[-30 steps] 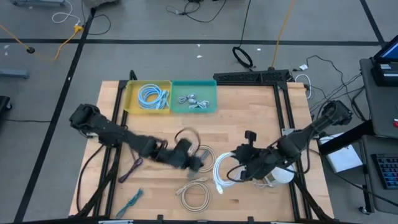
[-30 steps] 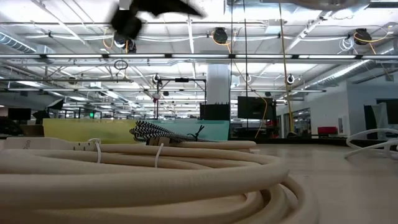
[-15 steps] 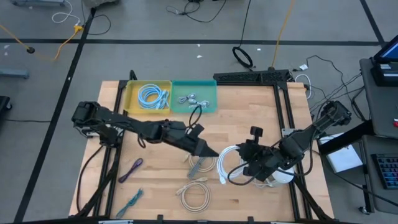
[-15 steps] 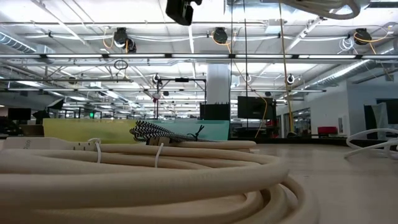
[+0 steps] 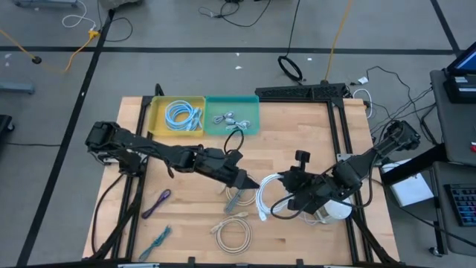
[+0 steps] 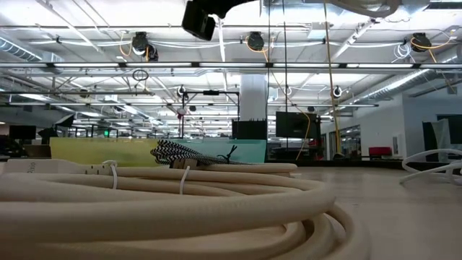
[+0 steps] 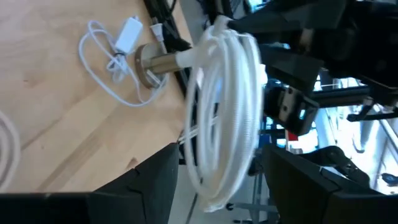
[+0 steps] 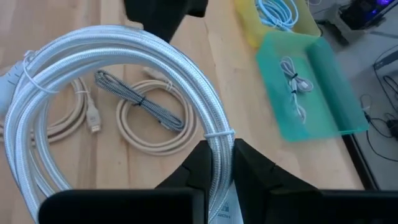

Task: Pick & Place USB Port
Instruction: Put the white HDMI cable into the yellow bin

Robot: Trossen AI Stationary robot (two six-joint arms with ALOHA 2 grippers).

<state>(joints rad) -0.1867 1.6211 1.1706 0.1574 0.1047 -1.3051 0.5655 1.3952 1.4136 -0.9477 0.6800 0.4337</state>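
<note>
The white cable coil (image 5: 269,197) is lifted above the table near its middle, and my right gripper (image 5: 288,195) is shut on it. The right wrist view shows the coil (image 8: 118,87) as a bundle of several turns bound by white ties. My left gripper (image 5: 247,181) is raised just left of the coil and is open. In its wrist view the coil (image 7: 227,106) stands edge-on in front of the two fingers, and I cannot tell whether they touch it. The yellow bin (image 5: 177,115) and green bin (image 5: 232,117) sit at the far edge. My right gripper pinches the coil's bundled turns (image 8: 217,138) between its two fingers (image 8: 198,167), just below a white tie. The fingers come tilted from the table's right and lie across the bundle. The coil is lifted clear of the table and stands out beyond the fingertips.
On the table lie a beige cable coil (image 5: 233,232), a grey braided cable (image 5: 239,196), a purple cable (image 5: 155,202), a teal cable (image 5: 158,240) and a white charger (image 7: 124,42). The yellow bin holds a light blue cable, the green one a grey cable. The beige coil (image 6: 166,209) fills the low view's foreground.
My left arm has risen from well above the grey braided cable and swung toward the table's right, ending just beside the white coil. My right gripper, still shut on the lifted coil, has shifted slightly toward the table's far edge.
</note>
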